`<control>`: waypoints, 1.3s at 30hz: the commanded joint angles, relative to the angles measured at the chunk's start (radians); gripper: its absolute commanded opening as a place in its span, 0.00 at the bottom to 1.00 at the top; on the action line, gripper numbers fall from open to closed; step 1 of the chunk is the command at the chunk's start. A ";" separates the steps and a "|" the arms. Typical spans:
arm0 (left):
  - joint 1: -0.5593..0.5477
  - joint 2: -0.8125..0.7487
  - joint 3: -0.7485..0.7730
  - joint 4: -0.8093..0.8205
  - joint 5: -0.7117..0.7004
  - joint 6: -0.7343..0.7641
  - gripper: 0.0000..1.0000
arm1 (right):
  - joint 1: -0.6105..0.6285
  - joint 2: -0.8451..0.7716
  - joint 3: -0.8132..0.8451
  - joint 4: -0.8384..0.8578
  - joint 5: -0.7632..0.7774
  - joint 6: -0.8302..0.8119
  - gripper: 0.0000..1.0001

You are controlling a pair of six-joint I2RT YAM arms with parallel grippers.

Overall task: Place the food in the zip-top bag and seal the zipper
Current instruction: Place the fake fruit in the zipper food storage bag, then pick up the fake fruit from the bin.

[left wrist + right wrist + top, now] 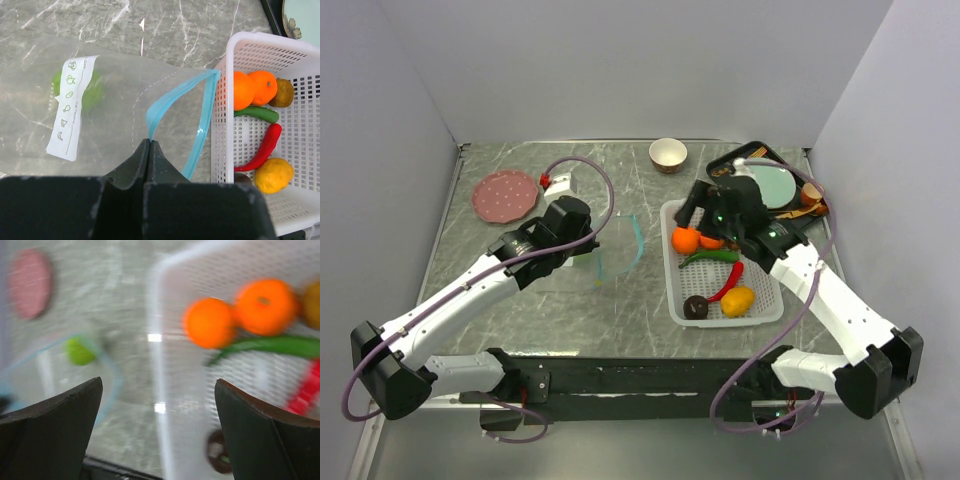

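The left jaws pinch the zipper (200, 120) tight to hold open the bag (115, 100), which lies on the bench (175, 25) at 9 o'clock from the basket (222, 100) with a green fruit (82, 87) inside, while the right jaws hang wide apart over the oranges (210, 322), ready to grab.

My right wrist view is all smear: the pink plate (30, 282) is a fuzzy blob, the green round fruit (80, 351) is a hazy dot, and the red chili (306, 390) and kiwi (312, 297) run off the right edge. The dark round fruit sits partly behind my finger. Over on the left wrist view, my left end effector (150, 145) blocks the near part of the zip-top bag (125, 100). The label (72, 107) print is too tiny to read, and the basket (220, 130) gets cropped on the right.
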 commanded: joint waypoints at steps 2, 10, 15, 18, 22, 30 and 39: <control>0.004 -0.014 -0.015 0.035 0.022 0.004 0.01 | -0.085 -0.055 -0.102 -0.263 0.152 0.067 1.00; 0.004 -0.002 -0.018 0.045 0.043 0.019 0.01 | -0.093 -0.108 -0.162 -0.448 0.205 0.160 1.00; 0.006 0.008 -0.009 0.038 0.045 0.028 0.01 | -0.094 -0.057 -0.202 -0.531 0.233 0.223 1.00; 0.007 0.008 -0.006 0.041 0.046 0.036 0.01 | -0.095 -0.038 -0.214 -0.526 0.267 0.241 1.00; 0.010 0.018 0.005 0.040 0.059 0.041 0.01 | -0.107 -0.003 -0.239 -0.471 0.278 0.255 1.00; 0.015 0.014 -0.010 0.038 0.056 0.033 0.01 | -0.136 0.066 -0.340 -0.333 0.186 0.266 1.00; 0.023 0.020 -0.013 0.037 0.052 0.038 0.01 | -0.145 0.074 -0.368 -0.189 0.107 0.217 0.65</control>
